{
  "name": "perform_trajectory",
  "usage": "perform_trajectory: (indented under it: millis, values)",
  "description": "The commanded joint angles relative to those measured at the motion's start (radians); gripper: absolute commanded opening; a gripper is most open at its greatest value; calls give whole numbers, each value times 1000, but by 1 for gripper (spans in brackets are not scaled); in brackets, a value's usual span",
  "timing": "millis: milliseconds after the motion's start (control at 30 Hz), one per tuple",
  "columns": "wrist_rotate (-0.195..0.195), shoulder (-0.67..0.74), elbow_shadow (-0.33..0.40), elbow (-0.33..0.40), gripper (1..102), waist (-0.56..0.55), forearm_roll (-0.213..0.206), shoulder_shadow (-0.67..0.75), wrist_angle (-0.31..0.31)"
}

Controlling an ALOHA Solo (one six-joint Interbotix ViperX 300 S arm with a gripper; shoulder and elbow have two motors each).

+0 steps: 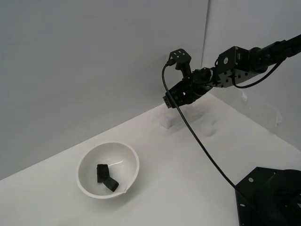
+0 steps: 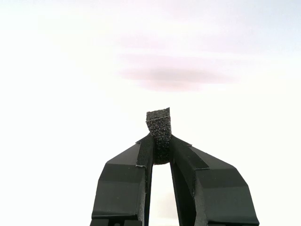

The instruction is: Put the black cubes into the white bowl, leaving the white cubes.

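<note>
Black cubes: two lie in the white bowl (image 1: 108, 170) at the near side toward the exterior view's left, and a third black cube (image 2: 159, 126) is pinched between the gripper (image 1: 172, 100) fingertips, held in the air farther back to the bowl's right. So the bowl lies down and left of the gripper. Only the wrist view shows the held cube; only the exterior view shows the bowl and the faint white cubes (image 1: 167, 124) below the gripper.

The arm (image 1: 244, 63) is matte black and boxy, with a black cable (image 1: 197, 136) looping to its black base (image 1: 270, 197).
</note>
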Motion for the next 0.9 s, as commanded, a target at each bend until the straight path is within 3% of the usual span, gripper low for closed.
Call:
perform_trajectory:
  millis: [0, 233, 500, 700, 867]
  values:
    - [3, 86, 6, 9, 3, 11, -9, 92, 2]
    - [3, 221, 26, 31, 3, -17, -11, 227, 78]
    - [0, 371, 77, 81, 3, -163, -49, 377, 110]
    - [-17, 436, 91, 95, 3, -293, -74, 442, 147]
    - [-57, 483, 101, 104, 3, -388, -91, 489, 149]
